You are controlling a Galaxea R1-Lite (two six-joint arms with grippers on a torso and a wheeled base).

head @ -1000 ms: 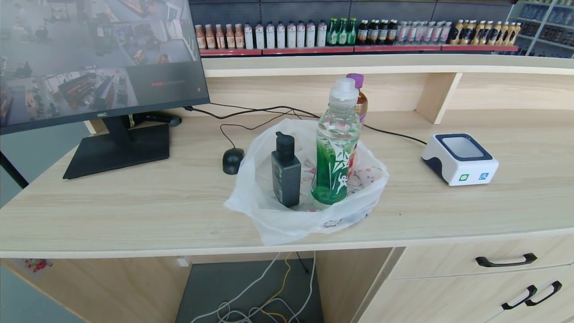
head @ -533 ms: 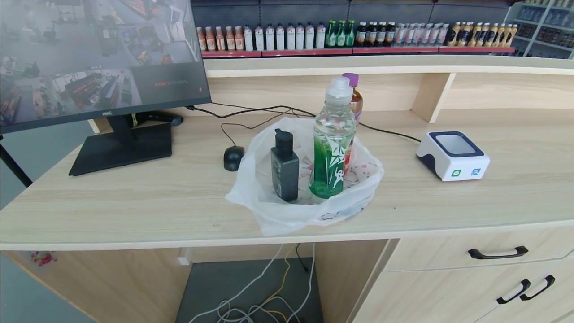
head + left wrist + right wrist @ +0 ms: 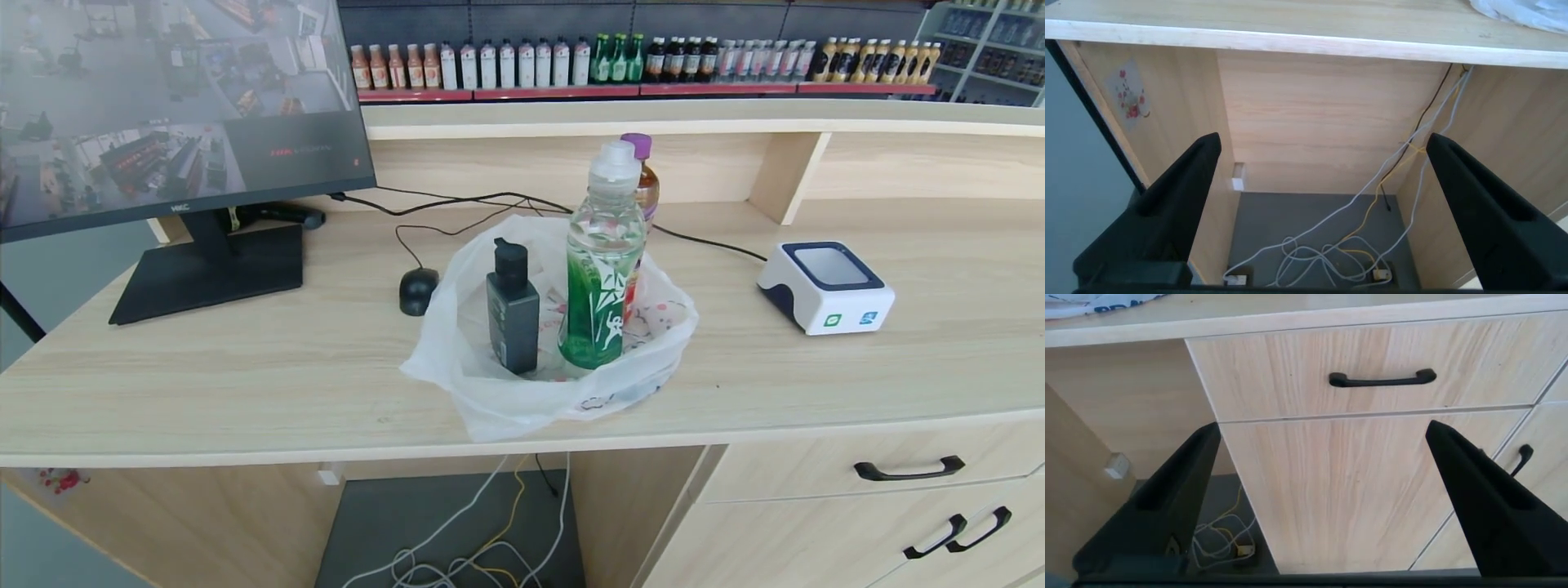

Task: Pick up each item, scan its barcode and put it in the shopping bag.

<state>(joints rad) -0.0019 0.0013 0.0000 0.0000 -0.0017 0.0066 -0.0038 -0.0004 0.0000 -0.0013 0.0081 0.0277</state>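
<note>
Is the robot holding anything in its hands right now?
Nothing. The left gripper and the right gripper are both open and empty, below the countertop.

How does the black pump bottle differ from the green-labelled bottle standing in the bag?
The black pump bottle is shorter; the green-labelled bottle rises well above it. The black one is opaque and boxy, the green-labelled one clear and rounded. One has a black pump top, the other a white cap. Both stand upright in the shopping bag.

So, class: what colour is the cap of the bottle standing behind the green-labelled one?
Purple; the cap shows best in the head view.
</note>
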